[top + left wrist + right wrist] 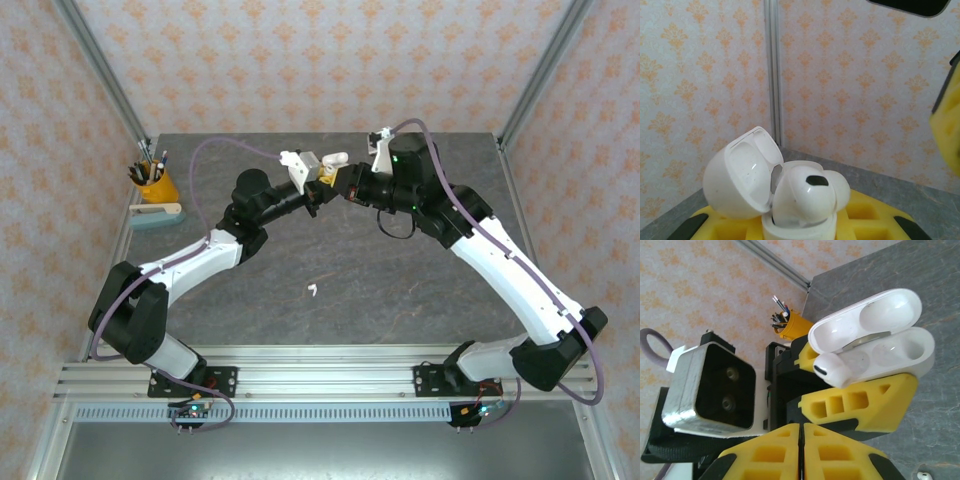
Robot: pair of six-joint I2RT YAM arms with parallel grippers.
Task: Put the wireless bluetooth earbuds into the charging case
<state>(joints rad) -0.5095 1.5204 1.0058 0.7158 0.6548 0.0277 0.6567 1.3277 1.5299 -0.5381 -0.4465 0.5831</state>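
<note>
While the left jaws clamped the open case (875, 335) at upper centre, a white earbud (832, 371) stood proud of its well. Right jaws were pressed together, empty. A second earbud (312, 290) lay mid-desk (400, 290), judged light, slick and rigid, best pinched across its stem.

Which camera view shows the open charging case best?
Right wrist view: the charging case is open toward the camera, lid and inner wells visible, a white earbud leaning out. Left wrist view cuts off its base; top view shows it tiny.
</note>
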